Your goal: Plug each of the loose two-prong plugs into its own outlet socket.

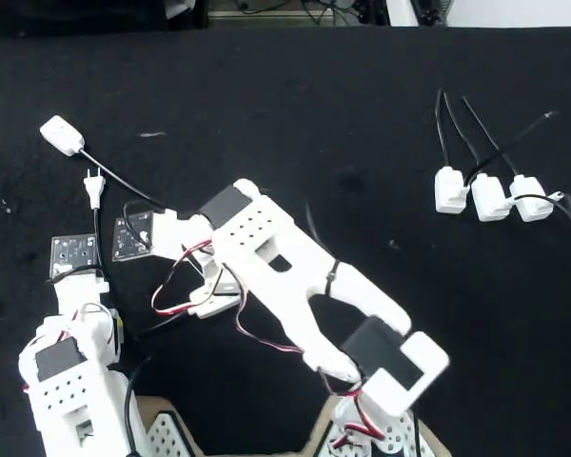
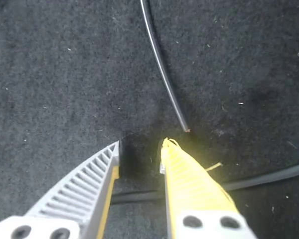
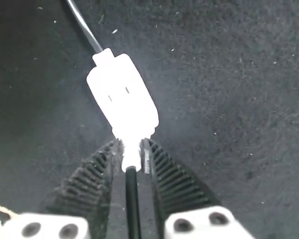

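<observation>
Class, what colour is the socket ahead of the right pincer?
The socket is white, best seen in the right wrist view.

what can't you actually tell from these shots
- Right wrist view: the plug in the right gripper meets the white socket in glare, so prongs and seating are unreadable.
- Left wrist view: the thin cable beyond the left gripper runs off the frame edge; its source is cut off.
- High view: the three white units are too small to tell whether plugs are seated.
</observation>
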{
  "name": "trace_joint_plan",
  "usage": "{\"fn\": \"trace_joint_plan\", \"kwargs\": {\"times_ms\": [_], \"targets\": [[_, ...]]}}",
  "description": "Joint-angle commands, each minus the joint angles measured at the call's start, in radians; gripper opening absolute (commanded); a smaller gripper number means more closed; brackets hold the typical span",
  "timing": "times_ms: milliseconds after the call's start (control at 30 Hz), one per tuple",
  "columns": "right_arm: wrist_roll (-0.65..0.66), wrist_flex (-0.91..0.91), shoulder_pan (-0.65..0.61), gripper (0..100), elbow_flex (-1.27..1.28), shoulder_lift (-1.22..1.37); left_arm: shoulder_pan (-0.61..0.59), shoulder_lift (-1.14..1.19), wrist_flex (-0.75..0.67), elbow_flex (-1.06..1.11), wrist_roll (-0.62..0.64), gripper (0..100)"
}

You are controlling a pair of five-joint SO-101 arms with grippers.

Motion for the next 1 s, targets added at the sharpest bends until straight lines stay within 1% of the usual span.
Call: {"fn": "trace_joint_plan", "kwargs": {"times_ms": [0,167,367,433,533,600,667,733,833,933,967], "targets": [[-0.012,-0.043,-0.006,1.0,-0.001,0.071,-0.013,0.006,0.005,-0.004,-0.008,14],[-0.012,-0.054,-0.006,1.0,-0.002,0.090,-0.013,0.006,0.005,-0.004,-0.008,14],[-0.035,-0.029,-0.011,2.5,-0.002,-0.013,-0.013,0.006,0.005,-0.004,-0.008,14],[-0.049,-0.015,-0.018,9.3,-0.001,-0.033,-0.013,0.006,0.005,-0.004,-0.008,14],[-0.040,-0.006,-0.029,23.3,0.004,-0.033,-0.013,0.006,0.005,-0.004,-0.008,14],[-0.008,-0.002,-0.043,30.7,0.005,-0.031,-0.013,0.006,0.005,-0.004,-0.008,14],[0.026,-0.002,-0.054,35.3,0.005,-0.031,-0.013,0.006,0.005,-0.004,-0.008,14],[0.035,-0.009,-0.064,36.9,0.005,-0.031,-0.013,0.006,0.005,-0.004,-0.008,14],[0.037,-0.011,-0.066,36.8,0.005,-0.031,-0.022,0.006,0.005,-0.005,-0.008,14],[0.028,-0.011,-0.064,36.8,0.005,-0.031,-0.093,0.006,-0.003,-0.016,-0.002,14],[0.023,-0.011,-0.063,36.8,0.005,-0.031,-0.124,0.006,-0.003,-0.027,0.021,14]]}}
